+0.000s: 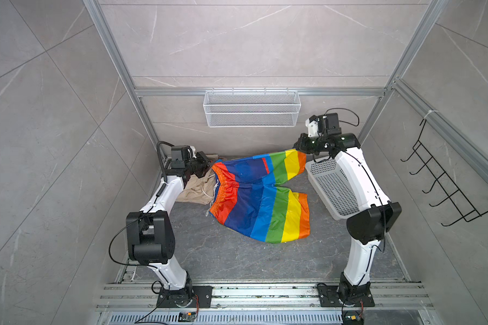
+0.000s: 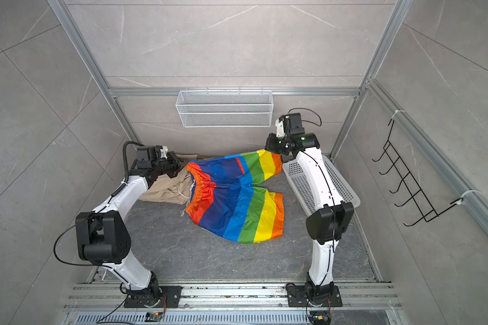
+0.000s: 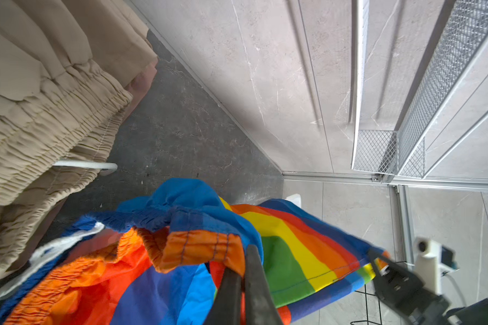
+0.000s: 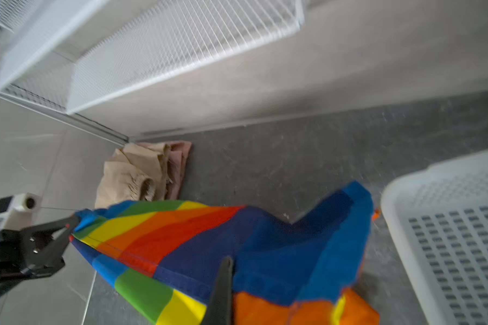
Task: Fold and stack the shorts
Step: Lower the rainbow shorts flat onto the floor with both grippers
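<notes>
Dark grey stone-look tabletop (image 1: 237, 261) boxed in by pale tiled walls (image 1: 40, 112), that was the setup. At left-centre in both top views, the beige shorts (image 1: 193, 191) lay bunched up near the back wall. Just beside them, the left gripper (image 1: 211, 166) was clamped tight on the orange waistband corner of the rainbow shorts (image 1: 259, 205). Those spread across the middle of the frame, waist to the left and legs to the right. The nearer leg lay flat on the table. The farther leg was lifted toward the upper right, where the right gripper (image 1: 297, 148) was pinched shut on its orange hem corner. So the fabric hung stretched between the two sets of jaws. Right of that sat the white plastic basket (image 1: 335, 191), by the table's right edge.

I couldn't pick out the pink shorts (image 3: 143, 78) from above. They only showed up on the wrist cams, peeking out from under the beige pair. The left wrist cam also caught the black fingers (image 3: 255, 281) squeezing the gathered waistband up close. The right wrist cam was blurrier, but still showed a black finger against the fabric.
</notes>
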### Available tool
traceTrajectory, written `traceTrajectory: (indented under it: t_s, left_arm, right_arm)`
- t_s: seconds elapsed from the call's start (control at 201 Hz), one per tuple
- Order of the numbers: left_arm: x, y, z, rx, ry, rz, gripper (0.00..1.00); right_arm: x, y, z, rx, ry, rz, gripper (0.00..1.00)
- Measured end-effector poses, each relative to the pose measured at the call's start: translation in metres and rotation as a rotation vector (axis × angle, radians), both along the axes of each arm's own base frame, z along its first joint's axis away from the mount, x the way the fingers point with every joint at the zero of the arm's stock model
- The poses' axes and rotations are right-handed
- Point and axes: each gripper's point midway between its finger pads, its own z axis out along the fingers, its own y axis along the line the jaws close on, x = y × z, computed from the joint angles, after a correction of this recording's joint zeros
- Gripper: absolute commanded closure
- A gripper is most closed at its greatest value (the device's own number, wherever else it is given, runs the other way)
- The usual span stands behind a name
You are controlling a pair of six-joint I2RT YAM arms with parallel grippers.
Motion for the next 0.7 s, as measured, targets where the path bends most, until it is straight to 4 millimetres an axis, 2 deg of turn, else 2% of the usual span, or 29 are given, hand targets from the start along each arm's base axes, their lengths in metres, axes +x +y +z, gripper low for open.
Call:
traceTrajectory:
  t_s: [0.085, 0.239, 0.324, 0.418, 0.548, 0.637, 0.697]
  left_arm:
    - [-0.004, 0.000, -0.013, -0.003, 0.028, 0.001, 1.00]
    - [-0.014, 0.003, -0.044, 0.010, 0.103, 0.017, 1.00]
    - [-0.020, 0.005, -0.059, 0.017, 0.136, 0.027, 1.00]
    - [-0.024, 0.008, -0.072, 0.027, 0.164, 0.044, 1.00]
    - [-0.021, 0.012, -0.073, 0.037, 0.164, 0.063, 1.00]
    - [-0.018, 0.019, -0.073, 0.051, 0.161, 0.093, 1.00]
    - [-0.017, 0.020, -0.074, 0.060, 0.161, 0.103, 1.00]
  right_arm:
    - [-0.011, -0.003, -0.035, -0.011, 0.055, -0.002, 1.00]
    - [-0.015, -0.002, -0.102, -0.017, 0.162, -0.010, 1.00]
    - [-0.013, -0.001, -0.124, -0.014, 0.197, -0.014, 1.00]
    - [-0.002, 0.002, -0.146, -0.017, 0.231, -0.014, 1.00]
    - [0.022, 0.003, -0.170, -0.053, 0.258, -0.012, 0.68]
    - [0.018, -0.007, -0.175, -0.073, 0.282, -0.030, 0.42]
    - [0.013, -0.014, -0.170, -0.082, 0.275, -0.036, 0.30]
